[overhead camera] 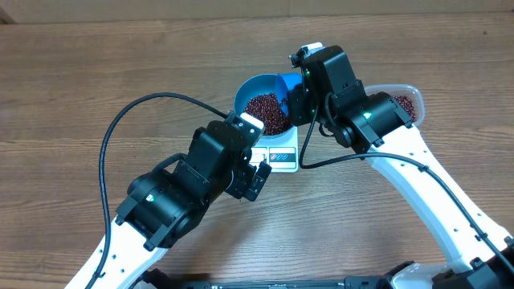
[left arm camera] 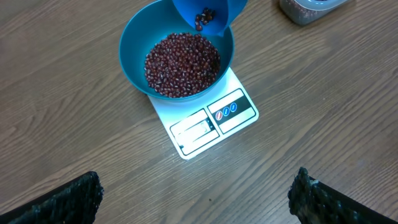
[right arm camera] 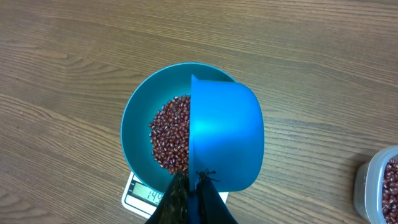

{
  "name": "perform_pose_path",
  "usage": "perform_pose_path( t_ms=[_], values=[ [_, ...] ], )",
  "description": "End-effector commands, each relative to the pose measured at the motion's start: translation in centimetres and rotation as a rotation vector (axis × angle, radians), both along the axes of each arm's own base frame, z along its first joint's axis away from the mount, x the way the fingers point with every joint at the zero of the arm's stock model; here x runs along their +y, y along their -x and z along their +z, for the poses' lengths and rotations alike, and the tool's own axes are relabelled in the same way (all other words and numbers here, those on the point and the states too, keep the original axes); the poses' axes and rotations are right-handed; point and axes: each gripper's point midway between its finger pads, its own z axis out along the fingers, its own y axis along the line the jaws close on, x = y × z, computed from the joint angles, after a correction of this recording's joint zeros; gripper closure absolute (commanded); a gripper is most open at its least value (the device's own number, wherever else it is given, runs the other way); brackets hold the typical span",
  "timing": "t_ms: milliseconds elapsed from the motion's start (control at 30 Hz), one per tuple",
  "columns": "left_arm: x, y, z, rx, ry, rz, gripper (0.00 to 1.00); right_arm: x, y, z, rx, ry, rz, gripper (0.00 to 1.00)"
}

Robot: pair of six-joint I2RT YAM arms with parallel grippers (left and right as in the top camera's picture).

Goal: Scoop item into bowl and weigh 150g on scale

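- The right tool (right arm camera: 194, 198) is clamped fully shut on the handle of the blue scoop (right arm camera: 224, 137). It holds the scoop tipped over the bowl (right arm camera: 138, 112), lip down toward the heap.
- The left tool (left arm camera: 196, 186) hangs with its jaws wide apart and nothing between them, above the bare surface (left arm camera: 323, 112) in front of the scale (left arm camera: 208, 127).
- Most of the beans (right arm camera: 166, 140) lie in the bowl, which sits on the scale. The left wrist view shows a few at the scoop's lip, and more wait in the clear tub (right arm camera: 380, 186) off to one side.
- The display (right arm camera: 146, 194) begins with "14"; the tool's fingers hide its last digit. By that, the weight looks very close to target, so the step in hand is fine topping-up.
- Tilt the scoop only a little further, so beans fall a few at a time, and pause for the reading to settle.
- Keep the scoop off the bowl's rim, since any press on it would likely falsify the weight.
- Emptying the scoop at once risks overshooting, and then beans would have to be lifted back out.
- Move the wrist aside for a clear look at the last digit before adding more.
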Motion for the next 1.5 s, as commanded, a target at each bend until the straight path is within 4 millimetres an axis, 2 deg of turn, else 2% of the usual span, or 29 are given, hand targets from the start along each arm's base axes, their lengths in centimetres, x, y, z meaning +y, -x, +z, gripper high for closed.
perform_pose_path(
  t_ms=[0, 433, 633, 1467],
  values=[
    [-0.1, 0.1, -0.6, 0.021, 0.006, 0.004, 0.01, 0.1, -0.2, 2.4, -0.055, -0.026, 0.004, 0.96],
    [-0.1, 0.1, -0.6, 0.021, 0.006, 0.004, 0.00, 0.0, -0.4, 2.2, -0.059, -0.021, -0.004, 0.96],
    [-0.1, 0.1, -0.6, 0.021, 0.006, 0.004, 0.00, -0.8, -0.6, 1.5, -0.053, 0.013, -0.032, 0.96],
    [-0.1, 0.1, -0.6, 0.021, 0.006, 0.004, 0.00, -0.7, -0.7, 1.5, -0.054, 0.005, -0.029, 0.96]
  ],
)
